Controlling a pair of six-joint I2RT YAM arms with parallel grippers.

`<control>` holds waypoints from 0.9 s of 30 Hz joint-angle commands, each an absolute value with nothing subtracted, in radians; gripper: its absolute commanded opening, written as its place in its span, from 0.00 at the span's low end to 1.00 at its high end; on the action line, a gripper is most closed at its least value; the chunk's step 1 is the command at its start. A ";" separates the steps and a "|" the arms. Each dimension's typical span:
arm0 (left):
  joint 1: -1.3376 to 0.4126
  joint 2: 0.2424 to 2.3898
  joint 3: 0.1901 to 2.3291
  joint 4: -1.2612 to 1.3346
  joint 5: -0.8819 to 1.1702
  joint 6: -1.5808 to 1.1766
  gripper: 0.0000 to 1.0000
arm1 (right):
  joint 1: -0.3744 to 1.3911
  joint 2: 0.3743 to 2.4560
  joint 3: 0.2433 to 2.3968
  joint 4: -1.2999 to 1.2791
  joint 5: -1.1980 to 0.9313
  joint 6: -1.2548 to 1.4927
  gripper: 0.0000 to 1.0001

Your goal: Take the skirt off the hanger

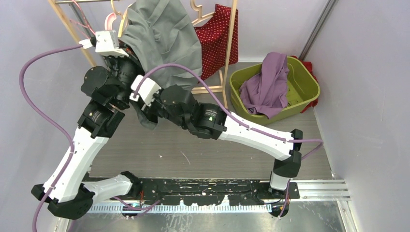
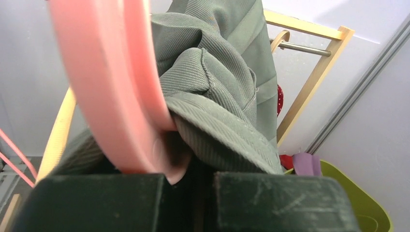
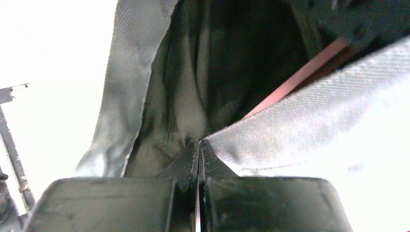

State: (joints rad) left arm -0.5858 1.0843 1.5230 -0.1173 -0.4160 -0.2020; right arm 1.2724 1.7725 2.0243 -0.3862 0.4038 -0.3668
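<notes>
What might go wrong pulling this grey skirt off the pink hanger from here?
1. The right gripper pinches only a thin fold of the skirt, so it may slip free when pulled.
2. The fabric is bunched against the pink hanger held by the left gripper, so it may snag and tug the hanger loose.

Purple garment (image 1: 269, 83) (in green basket (image 1: 296, 110))

Robot lab cell: bare lilac walls (image 1: 367, 58), aluminium mounting rail (image 1: 321, 188), staged wooden clothes rack (image 1: 231, 41), laundry basket (image 1: 303, 79).
</notes>
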 commanded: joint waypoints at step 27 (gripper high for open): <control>-0.584 1.150 1.715 -0.012 -0.462 -0.282 0.00 | 1.341 1.453 1.694 -0.294 0.462 -0.137 0.52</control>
State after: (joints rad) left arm -0.5888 1.1706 1.6661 -0.1551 -0.4454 -0.2588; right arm 1.2869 1.4784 1.6424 -0.3149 0.4488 -0.0563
